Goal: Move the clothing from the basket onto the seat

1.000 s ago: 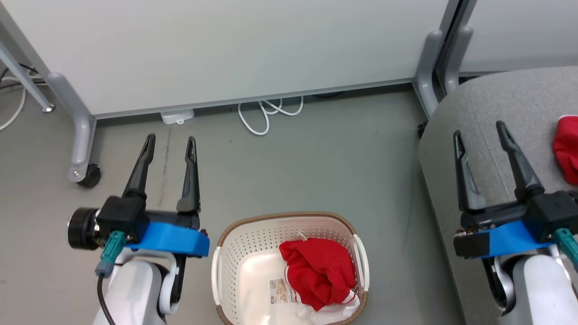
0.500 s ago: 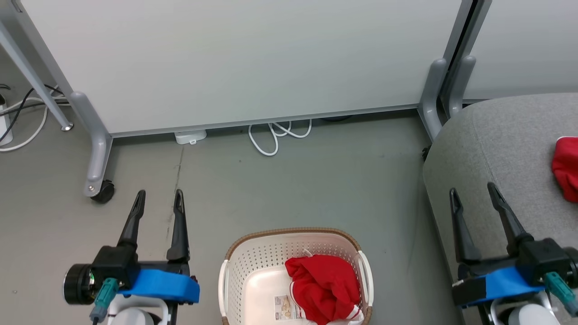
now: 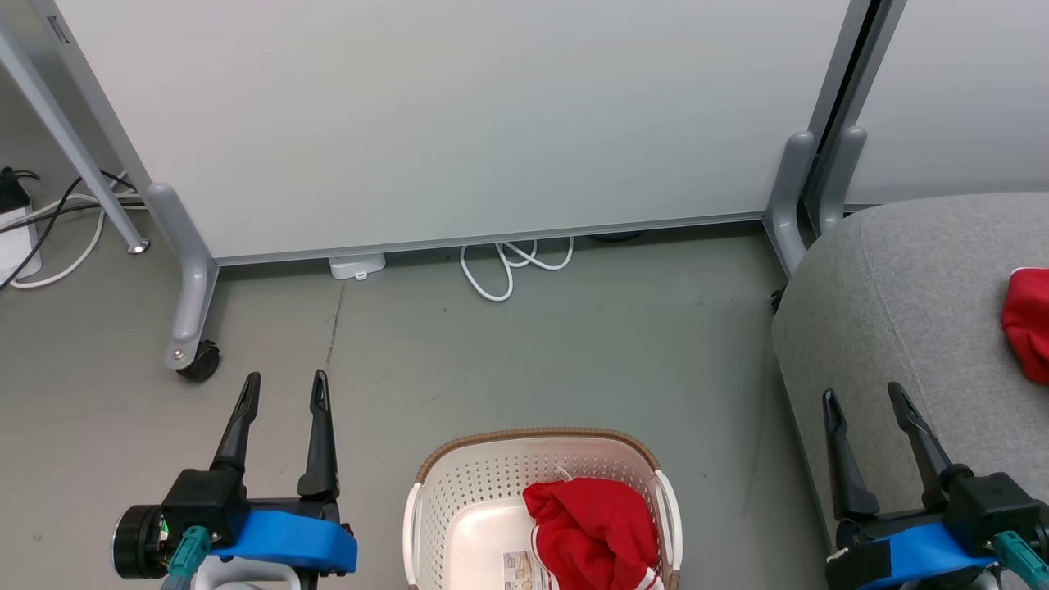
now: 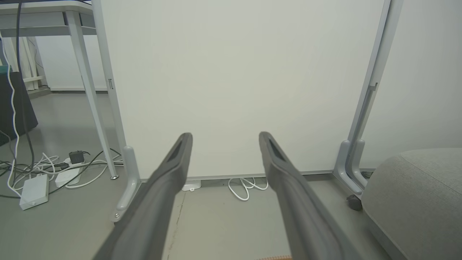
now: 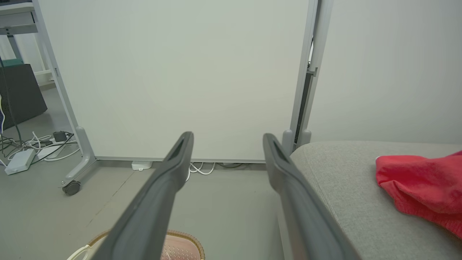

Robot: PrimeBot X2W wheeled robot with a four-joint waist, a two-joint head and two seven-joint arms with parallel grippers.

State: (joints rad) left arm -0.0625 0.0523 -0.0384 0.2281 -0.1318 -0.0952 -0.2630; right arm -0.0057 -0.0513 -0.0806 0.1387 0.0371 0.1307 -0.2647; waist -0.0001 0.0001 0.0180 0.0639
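Head view: a white cable point(image 3: 508, 266) loops on the floor beyond the basket point(image 3: 537, 436). Red clothing point(image 3: 594, 533) fills the basket's right side, and another garment point(image 3: 1028, 324) lies on the seat point(image 3: 901, 311). The left gripper point(image 3: 286, 377) and right gripper point(image 3: 862, 391) are spread wide and empty.

the left gripper point(image 3: 286, 377) and right gripper point(image 3: 862, 392) each carry two long, dark, tapering fingers point(image 4: 158, 202) with a shallow groove near the tip, set in a black block point(image 3: 201, 496) over a bright blue cover point(image 3: 283, 541). a teal plug point(image 3: 187, 547) sits by each block; a black drum point(image 3: 135, 541) with a silver ring caps the left wrist.
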